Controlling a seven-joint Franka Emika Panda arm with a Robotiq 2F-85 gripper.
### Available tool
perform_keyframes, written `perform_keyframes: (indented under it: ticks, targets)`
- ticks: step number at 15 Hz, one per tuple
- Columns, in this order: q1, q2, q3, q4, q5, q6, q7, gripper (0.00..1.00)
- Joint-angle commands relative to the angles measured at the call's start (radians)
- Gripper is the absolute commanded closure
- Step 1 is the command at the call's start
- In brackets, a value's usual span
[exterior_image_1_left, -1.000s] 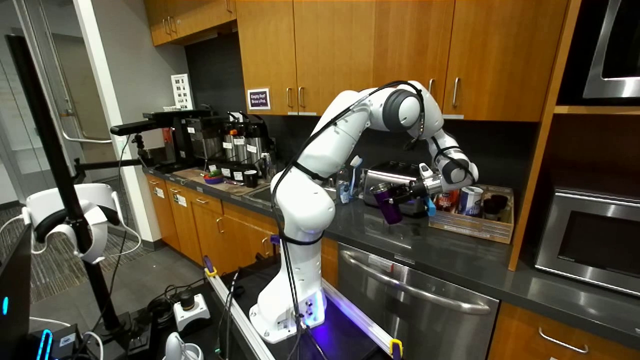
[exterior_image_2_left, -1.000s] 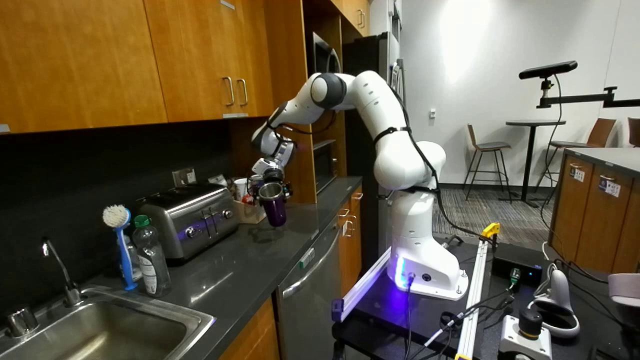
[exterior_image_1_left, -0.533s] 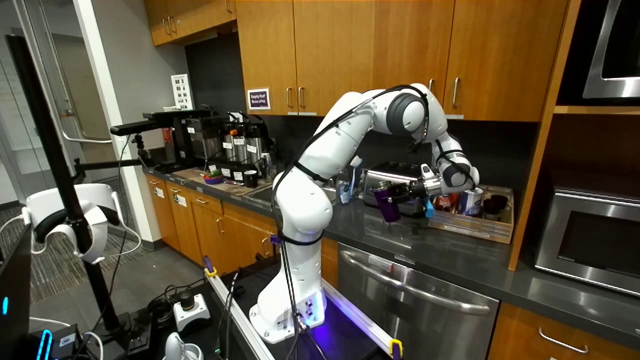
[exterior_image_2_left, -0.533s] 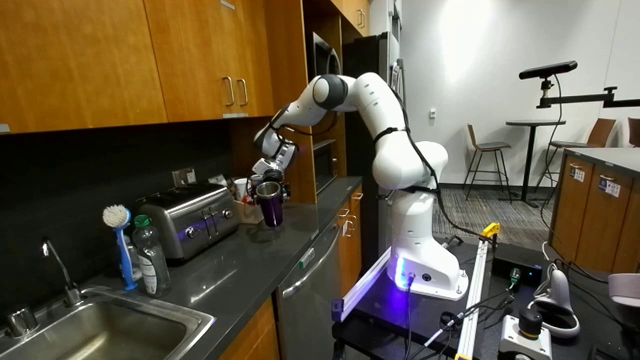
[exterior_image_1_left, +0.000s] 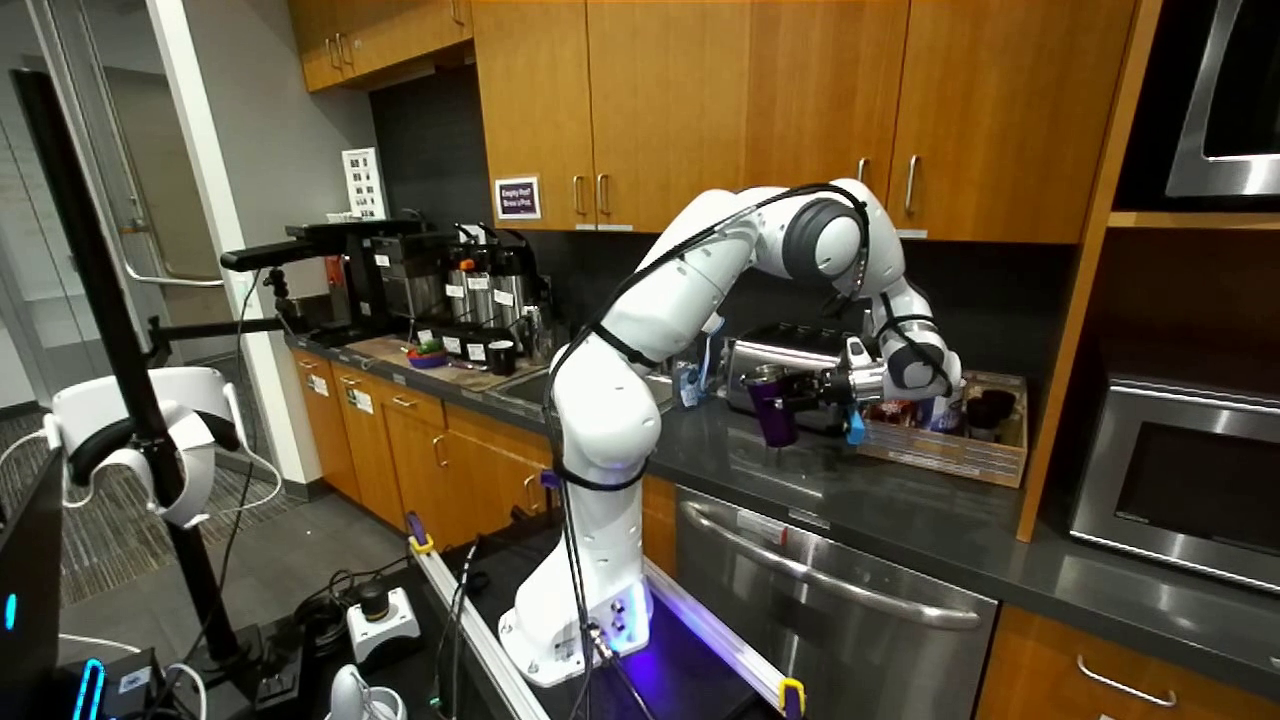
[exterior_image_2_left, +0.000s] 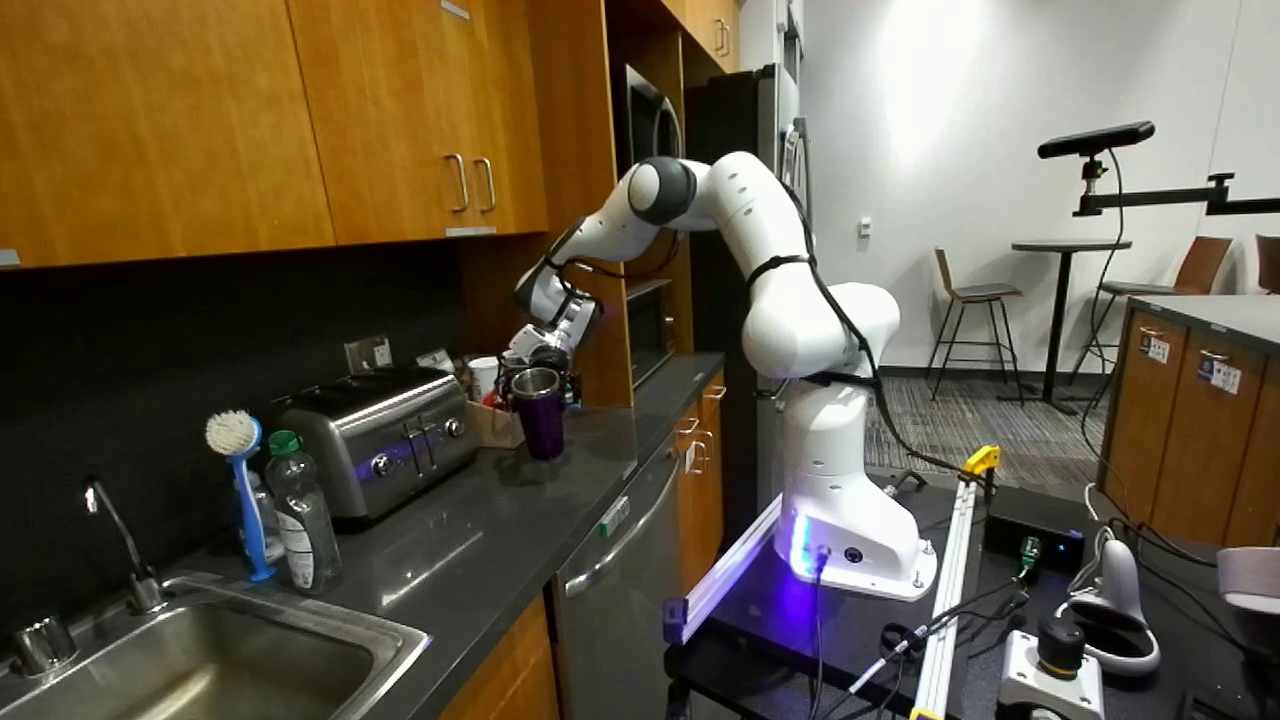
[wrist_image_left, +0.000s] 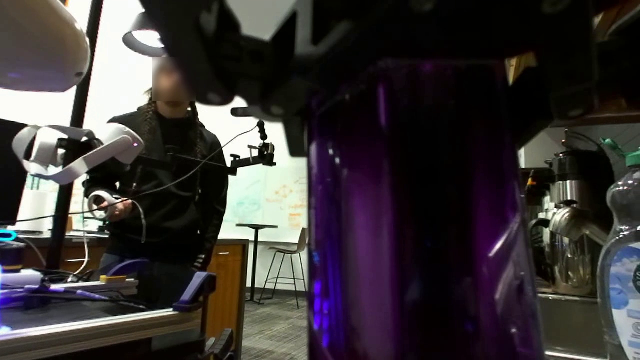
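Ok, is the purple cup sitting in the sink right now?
No, an exterior view shows the purple cup held in the jaws, apart from the sink.

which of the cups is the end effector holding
The purple cup, with its steel rim, is the one gripped by the end effector. The black cup stands apart, by the coffee pots.

From opposite the cupboards (exterior_image_1_left: 820, 120) and near a sink (exterior_image_2_left: 250, 640), exterior views share the arm (exterior_image_1_left: 680, 290); the wrist view, seemingly very near the tumbler (wrist_image_left: 400, 210), faces a person (wrist_image_left: 170, 165)
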Motion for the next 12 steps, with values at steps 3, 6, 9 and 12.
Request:
perform_keyframes:
  ticks: [3, 6, 9, 12]
  targets:
    - [-0.04, 0.017, 0.037, 0.011, 0.015, -0.008, 0.0, 0.36]
    - [-0.041, 0.031, 0.03, 0.016, 0.017, -0.015, 0.0, 0.36]
    - [-0.044, 0.046, 0.027, 0.019, 0.019, -0.014, 0.0, 0.36]
    - [-0.048, 0.061, 0.027, 0.022, 0.021, -0.015, 0.0, 0.36]
